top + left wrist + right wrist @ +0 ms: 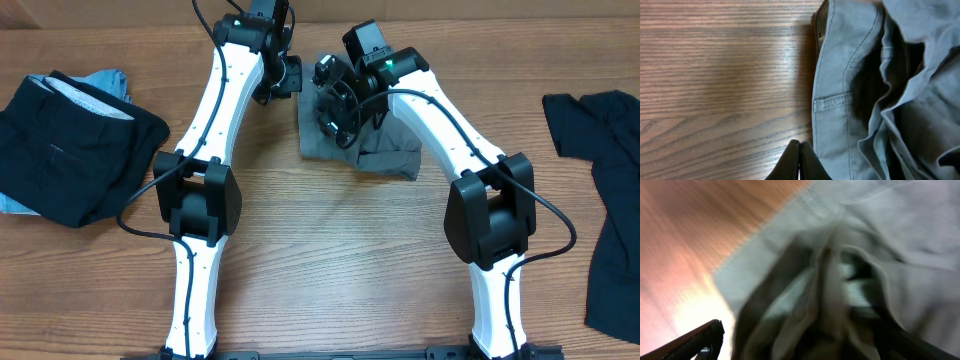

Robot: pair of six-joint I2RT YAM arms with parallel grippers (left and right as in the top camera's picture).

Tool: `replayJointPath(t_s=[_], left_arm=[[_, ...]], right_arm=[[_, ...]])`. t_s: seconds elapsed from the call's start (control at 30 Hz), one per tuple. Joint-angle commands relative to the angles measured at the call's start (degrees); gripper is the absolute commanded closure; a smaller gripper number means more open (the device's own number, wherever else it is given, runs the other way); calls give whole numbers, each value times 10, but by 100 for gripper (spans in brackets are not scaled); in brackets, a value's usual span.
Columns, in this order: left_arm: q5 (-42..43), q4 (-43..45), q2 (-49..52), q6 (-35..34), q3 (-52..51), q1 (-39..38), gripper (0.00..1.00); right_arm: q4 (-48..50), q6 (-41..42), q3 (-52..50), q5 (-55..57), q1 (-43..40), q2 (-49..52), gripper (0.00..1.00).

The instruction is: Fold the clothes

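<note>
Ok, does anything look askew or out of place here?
The grey garment at the far middle of the table is bunched in a crumpled heap, folds piled unevenly rather than flat. The black garment at the right edge sprawls unfolded. Nothing looks spilled or damaged.

The right wrist view is smeared, and the grey garment's [850, 255] folds run together. From overhead, the right arm [440, 120] covers much of it. The black garment [615, 150] runs off the frame's right edge. At upper left the light-blue one [108, 78] barely peeks out.
</note>
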Motion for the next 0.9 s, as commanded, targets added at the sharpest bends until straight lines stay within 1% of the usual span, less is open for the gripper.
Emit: replayJointPath(t_s=[0.0,0.1,0.2,0.23,0.33,0.43,0.5,0.6,0.63,0.67,0.7,0.77,0.8,0.87], left_arm=[[-26,-8,-16,16,14,4,93],[-41,-16,-16,16,15,4,93],[-40,-27,-16,16,27,5,94],[-39,-32,-17,16,38,4,95],[-29,-54,-17,21,99,-3,96],[42,-50,-17,63,150,-26,96],[68,-35,-17,71,152,-51,96],[59,-33,-14,85,141,-87,96],[45,-32,-14,85,137,-98,96],[18,-29,-14,85,130,-111,91],[-12,-25,-14,85,120,-126,76],[-53,-23,-12,87,107,-148,59],[-59,-23,-12,87,99,-154,57],[-70,-23,-12,83,85,-164,56]], right_arm=[[-16,0,26,-129,2,-6,0],[-33,-4,53,-190,1,-28,0],[-53,-4,88,-188,-5,-64,0],[-59,-1,99,-176,-10,-79,0],[-61,84,116,-82,-33,-124,0],[-76,168,116,4,-68,-154,0],[-111,194,116,28,-104,-159,0],[-156,210,115,30,-142,-159,0],[-171,210,115,30,-155,-159,0],[-183,210,115,30,-169,-159,0],[-191,210,115,30,-181,-159,0],[-203,210,115,30,-201,-159,0],[-207,210,115,30,-208,-159,0],[-214,210,114,29,-223,-159,0]])
